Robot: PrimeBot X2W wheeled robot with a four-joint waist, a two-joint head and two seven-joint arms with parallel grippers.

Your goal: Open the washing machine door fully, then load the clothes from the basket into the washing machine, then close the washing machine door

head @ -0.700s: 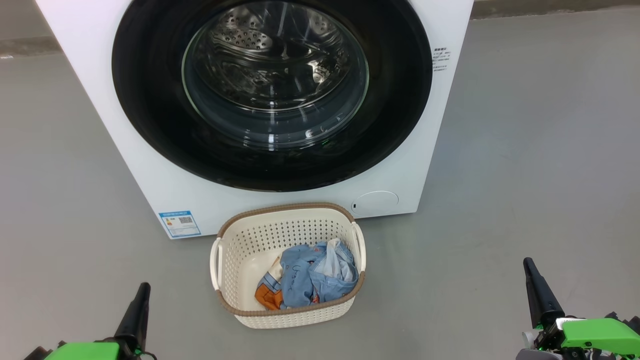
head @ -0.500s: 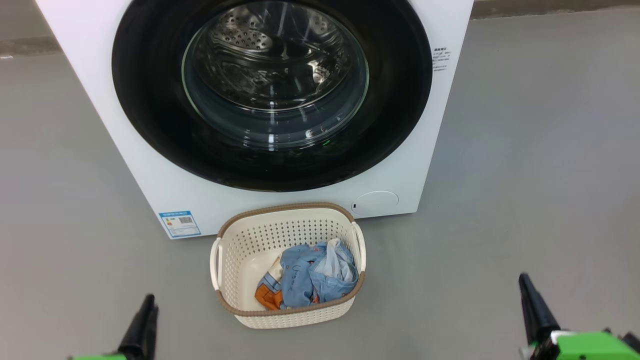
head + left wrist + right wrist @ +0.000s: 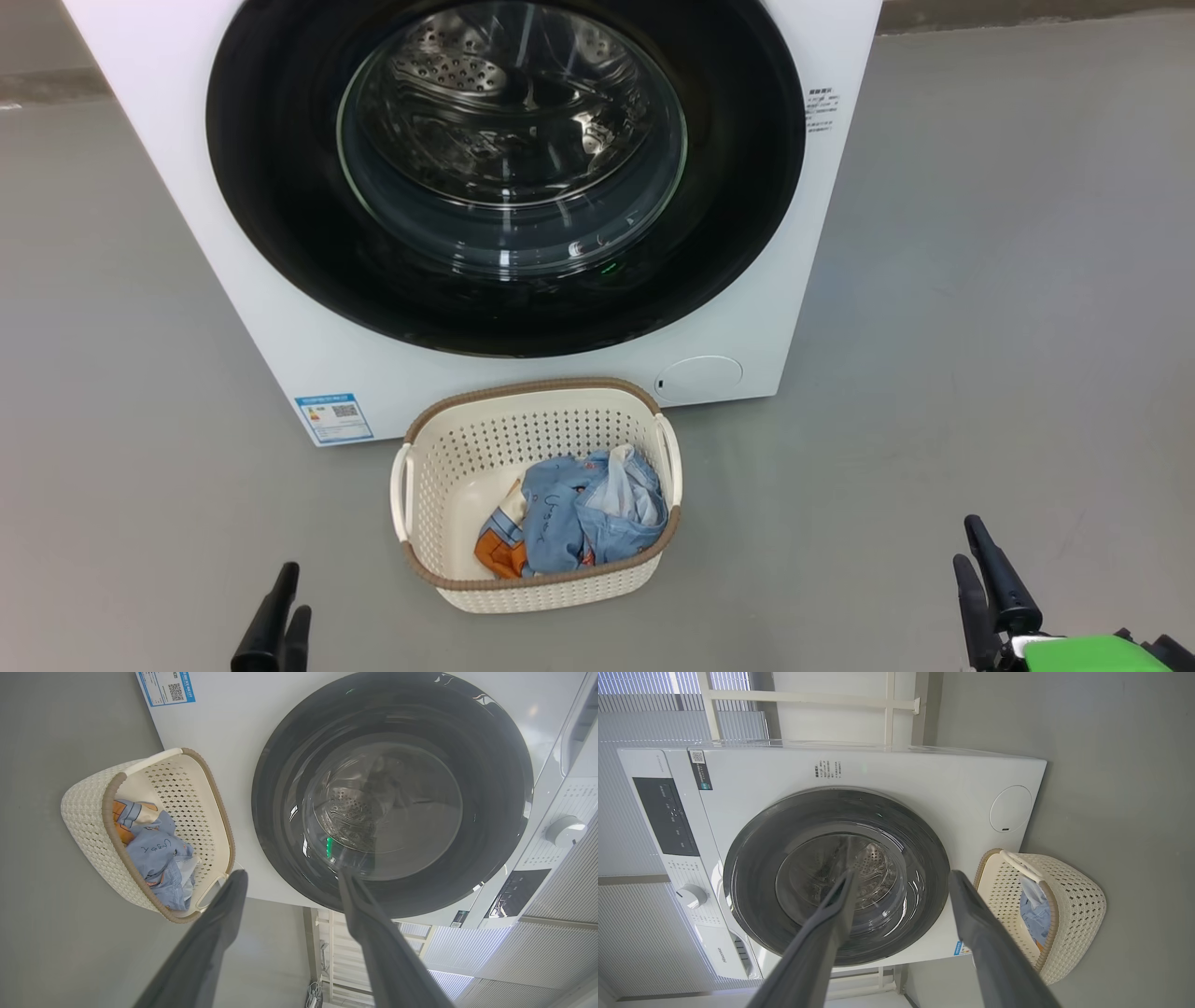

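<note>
The washing machine [image 3: 168, 187] stands white on the floor, and the washing machine door [image 3: 280, 243], with its black rim and glass bowl, lies shut against it. The basket [image 3: 532, 385] sits on the floor right in front of the machine, with the clothes [image 3: 569, 523], a blue bundle with orange and white, in its right half. My left gripper [image 3: 296, 590] is low at the left and my right gripper [image 3: 967, 539] low at the right. Both are open, empty and well short of the basket. In the left wrist view, the left gripper [image 3: 292, 873] points at the door [image 3: 280, 788].
Grey floor [image 3: 980, 327] lies open on both sides of the machine. A round white flap [image 3: 698, 378] and a blue label [image 3: 333, 417] sit low on its front. The control panel with its dial [image 3: 691, 896] is above the door. White rails [image 3: 889, 704] and blinds stand behind the machine.
Both grippers have sunk toward the bottom edge of the head view and opened, so both fingers of each now show. Machine, door, basket and clothes have not moved.
</note>
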